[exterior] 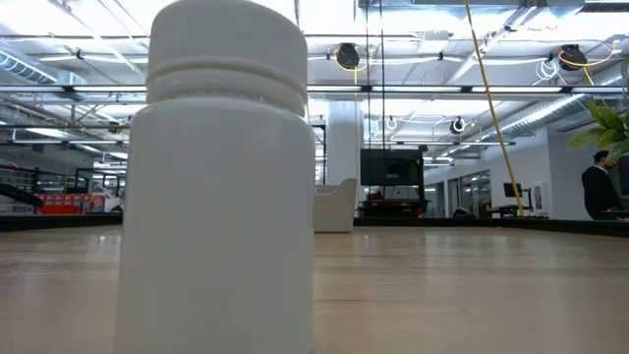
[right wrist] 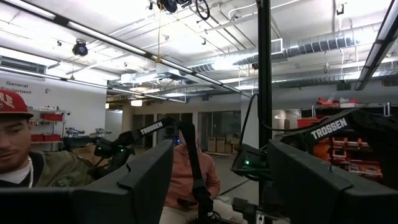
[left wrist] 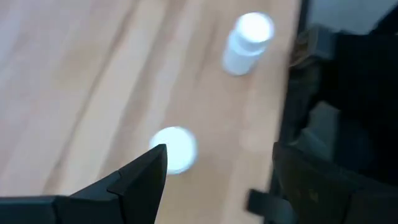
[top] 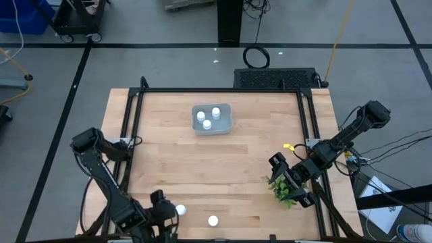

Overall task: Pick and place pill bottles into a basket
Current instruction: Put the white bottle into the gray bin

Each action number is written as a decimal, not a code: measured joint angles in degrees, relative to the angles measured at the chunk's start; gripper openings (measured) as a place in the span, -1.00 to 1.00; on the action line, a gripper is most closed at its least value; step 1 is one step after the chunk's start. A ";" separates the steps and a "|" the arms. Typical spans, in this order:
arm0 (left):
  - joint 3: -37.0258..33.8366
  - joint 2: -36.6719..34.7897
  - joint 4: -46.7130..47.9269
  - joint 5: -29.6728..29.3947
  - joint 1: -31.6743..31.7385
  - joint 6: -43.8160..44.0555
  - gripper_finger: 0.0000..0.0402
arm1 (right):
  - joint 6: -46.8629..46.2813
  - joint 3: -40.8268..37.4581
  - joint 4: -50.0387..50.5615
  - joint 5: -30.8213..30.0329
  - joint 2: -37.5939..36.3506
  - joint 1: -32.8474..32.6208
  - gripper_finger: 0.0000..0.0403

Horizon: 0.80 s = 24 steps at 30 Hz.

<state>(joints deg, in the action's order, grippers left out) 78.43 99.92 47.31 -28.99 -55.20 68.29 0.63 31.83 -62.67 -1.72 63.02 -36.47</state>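
The pale grey-blue basket [top: 229,124] stands on the far middle of the table with three white pill bottles [top: 208,119] upright in it. Two more bottles stand upright on the wood near the front edge, one to the left [top: 181,210] and one to the right [top: 213,221]. My left gripper [top: 166,209] [left wrist: 217,171] is open, right by the left bottle [left wrist: 175,148], whose cap shows beside one fingertip. The other bottle [left wrist: 247,38] stands farther off. The low view shows one bottle [exterior: 221,187] close up. My right gripper [top: 291,181] [right wrist: 221,180] is open and empty at the green plant [top: 283,190].
A black frame rail [top: 131,135] runs along the table's left, far and right sides. The plant stands near the front right corner. A dark rail along the front edge [left wrist: 348,93] lies close beside the near bottles. People show in the room behind [right wrist: 25,143].
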 joint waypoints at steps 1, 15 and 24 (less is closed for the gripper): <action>-0.02 0.00 0.96 -0.56 0.00 0.46 0.47 | 0.01 0.00 0.00 0.00 0.00 0.00 0.26; -3.01 1.08 0.57 -0.99 1.07 0.96 0.47 | -0.03 0.00 0.31 0.00 0.00 0.00 0.26; -5.52 1.11 0.27 -0.51 1.62 1.43 0.47 | -0.43 0.00 0.31 0.00 0.00 0.00 0.26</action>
<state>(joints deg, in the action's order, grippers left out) 72.91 101.03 47.58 -29.50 -53.58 69.72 0.20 31.83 -62.37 -1.72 63.02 -36.47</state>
